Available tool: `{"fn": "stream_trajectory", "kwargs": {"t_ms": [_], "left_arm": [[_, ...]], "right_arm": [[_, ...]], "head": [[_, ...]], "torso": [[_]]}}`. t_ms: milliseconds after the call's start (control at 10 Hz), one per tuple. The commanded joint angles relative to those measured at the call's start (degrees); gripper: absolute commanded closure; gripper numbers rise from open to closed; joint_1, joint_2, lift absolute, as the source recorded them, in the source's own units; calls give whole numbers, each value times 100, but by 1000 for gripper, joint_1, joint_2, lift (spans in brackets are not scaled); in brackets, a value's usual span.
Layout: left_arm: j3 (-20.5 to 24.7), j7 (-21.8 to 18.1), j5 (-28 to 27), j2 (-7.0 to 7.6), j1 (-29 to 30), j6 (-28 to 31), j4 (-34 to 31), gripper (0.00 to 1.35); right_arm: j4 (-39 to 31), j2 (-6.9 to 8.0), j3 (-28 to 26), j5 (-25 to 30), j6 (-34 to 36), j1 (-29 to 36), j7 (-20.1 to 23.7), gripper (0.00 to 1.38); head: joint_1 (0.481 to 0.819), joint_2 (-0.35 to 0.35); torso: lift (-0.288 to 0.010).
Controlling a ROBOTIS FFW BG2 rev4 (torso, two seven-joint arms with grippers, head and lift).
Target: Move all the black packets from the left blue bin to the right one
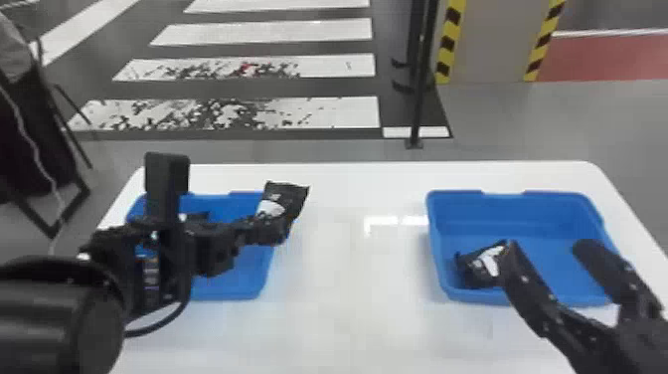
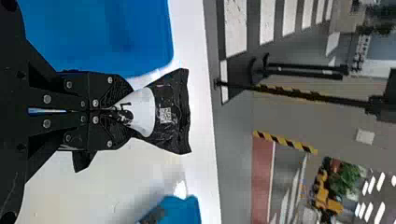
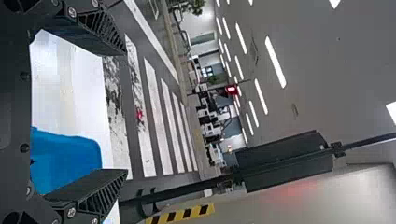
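In the head view my left gripper is shut on a black packet, above the right side of the left blue bin. The left wrist view has my left gripper pinching one end of this packet, whose other end fans out past the fingertips. Over the front of the right blue bin, my right gripper stands open. A second packet lies inside that bin's left side, partly behind one finger. My right gripper has a wide gap between its fingers in the right wrist view.
Both bins rest on a white table, with a broad stretch of tabletop between them. The left arm hides much of the left bin. A black post stands on the floor behind the table; a dark chair-like frame is at far left.
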Motion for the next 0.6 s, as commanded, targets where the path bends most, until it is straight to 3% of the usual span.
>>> {"fn": "stream_trajectory", "kwargs": {"t_ms": [0, 200, 500], "left_arm": [[-455, -23, 351, -49, 121, -281, -174, 1199], [-958, -129, 556, -128, 50, -436, -202, 1199], [-1587, -190, 762, -137, -118, -478, -202, 1197]], "right_arm": [[-82, -43, 69, -296, 577, -273, 164, 142], [-25, -175, 309, -628, 1154, -723, 331, 150], [396, -359, 571, -1005, 1435, -1300, 357, 151]], "head": [[695, 28], [695, -26], [695, -73]], "torso": [[-140], [-140], [-140]]}}
